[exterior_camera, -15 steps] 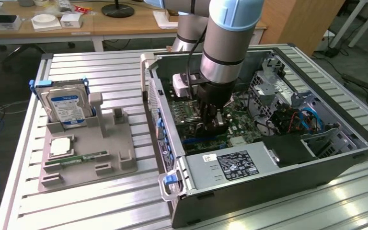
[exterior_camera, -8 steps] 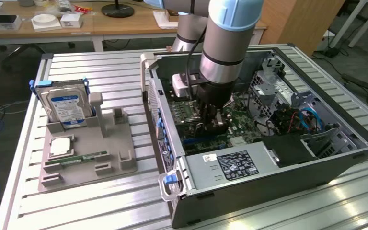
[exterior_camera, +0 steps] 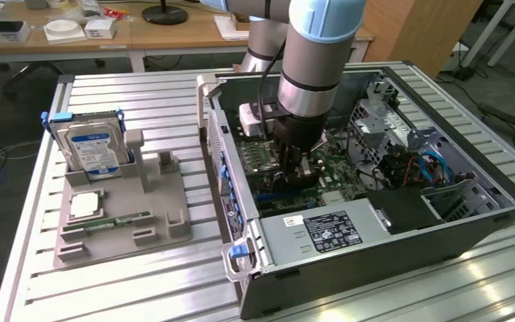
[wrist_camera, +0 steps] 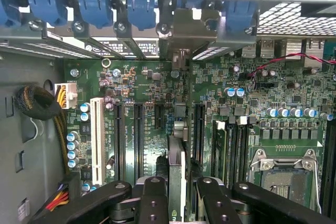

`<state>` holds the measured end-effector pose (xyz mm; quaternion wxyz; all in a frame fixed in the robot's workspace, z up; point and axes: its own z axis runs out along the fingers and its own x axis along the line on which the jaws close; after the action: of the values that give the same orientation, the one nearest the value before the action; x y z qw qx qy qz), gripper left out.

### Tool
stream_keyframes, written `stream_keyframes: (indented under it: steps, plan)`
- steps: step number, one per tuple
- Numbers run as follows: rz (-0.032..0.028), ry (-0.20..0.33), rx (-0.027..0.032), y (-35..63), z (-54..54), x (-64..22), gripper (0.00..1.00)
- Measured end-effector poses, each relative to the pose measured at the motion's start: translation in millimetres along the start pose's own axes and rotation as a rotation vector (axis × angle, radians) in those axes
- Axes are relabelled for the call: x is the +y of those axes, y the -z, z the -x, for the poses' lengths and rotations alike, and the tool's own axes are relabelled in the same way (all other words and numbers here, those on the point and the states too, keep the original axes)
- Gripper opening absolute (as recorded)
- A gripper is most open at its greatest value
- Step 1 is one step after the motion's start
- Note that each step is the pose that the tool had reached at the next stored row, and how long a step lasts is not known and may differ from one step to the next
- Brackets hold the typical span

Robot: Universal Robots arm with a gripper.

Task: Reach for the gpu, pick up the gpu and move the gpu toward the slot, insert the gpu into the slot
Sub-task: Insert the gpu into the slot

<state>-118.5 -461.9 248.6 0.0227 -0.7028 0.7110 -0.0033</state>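
Shows a slatted metal table point(exterior_camera: 132, 288) bearing an open computer case point(exterior_camera: 374, 268) laid on its side, interior facing up. Reaching straight down into the case, a grey and pale blue robot arm point(exterior_camera: 316, 60). On the exterior view's left, well apart from the case, a grey holder tray point(exterior_camera: 115, 235) with an upright silver hard drive point(exterior_camera: 96, 151) labelled blue and white, and a narrow green memory stick point(exterior_camera: 119, 220) lying flat near the tray's middle. Inside the case, at its near end, a boxy silver power supply point(exterior_camera: 324, 231); beyond it, a green motherboard point(wrist_camera: 210, 82) covering the floor. Low over the board, the black gripper point(exterior_camera: 298, 176), seen from the wrist as two fingers point(wrist_camera: 155, 192) pinching the gpu point(wrist_camera: 176, 156) from both sides. Held edge-on and upright, the card runs from between the fingers toward the case's rear wall, its silver bracket point(wrist_camera: 181, 38) standing among a row of blue latches point(wrist_camera: 94, 9). Flanked by long black connector strips point(wrist_camera: 139, 129) on the board, all parallel to the card. Covers the slot directly beneath, so cannot tell whether the card is seated or just above it. Off to one side, a square silver processor socket point(wrist_camera: 283, 174).
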Motion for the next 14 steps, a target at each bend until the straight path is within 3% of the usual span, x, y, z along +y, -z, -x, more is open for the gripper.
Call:
stream_keyframes:
  steps: [14]
  plan:
    - [0.0001, -0.001, 0.0002, -0.2, -0.6, 0.1, 0.26]
